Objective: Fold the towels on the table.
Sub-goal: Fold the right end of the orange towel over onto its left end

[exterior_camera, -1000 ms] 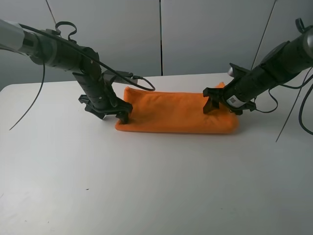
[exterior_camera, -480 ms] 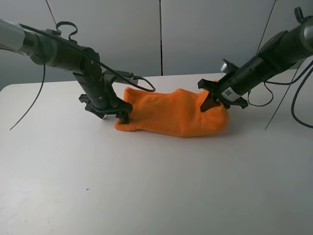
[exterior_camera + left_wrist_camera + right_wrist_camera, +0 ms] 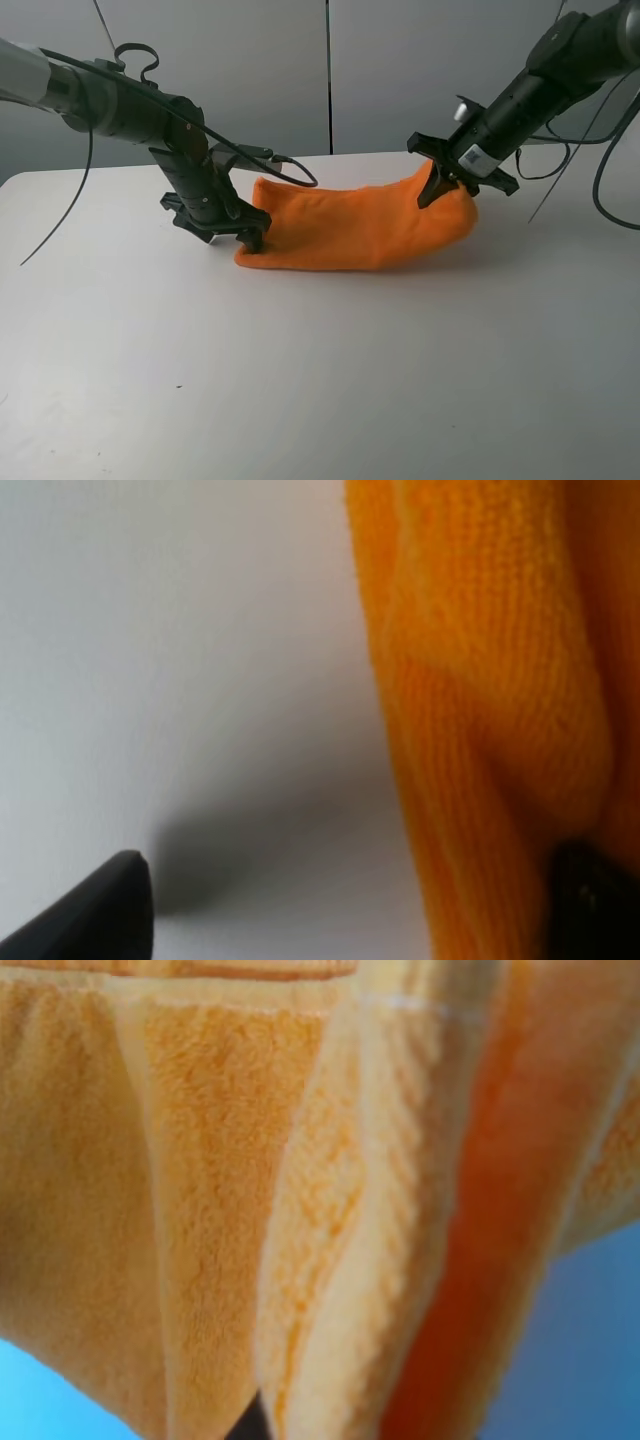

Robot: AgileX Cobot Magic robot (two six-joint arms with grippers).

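Observation:
The orange towel (image 3: 350, 225) lies folded into a long strip on the white table (image 3: 320, 390). My left gripper (image 3: 250, 238) is low at the towel's left end. In the left wrist view its dark fingertips (image 3: 105, 910) stand wide apart, with the towel's edge (image 3: 490, 680) between them and the bare table (image 3: 170, 630) beside it. My right gripper (image 3: 445, 185) is shut on the towel's right end and holds it raised above the table, so the strip slopes up to the right. The towel's folds (image 3: 220, 1160) fill the right wrist view. No label shows on the towel.
Black cables (image 3: 290, 172) hang from the left arm and trail behind the right arm (image 3: 560, 190) near the table's far edge. Grey wall panels (image 3: 330, 70) stand behind the table.
My right gripper has risen and moved back, pulling the towel's right end up off the table. The left gripper and the towel's left end have not moved.

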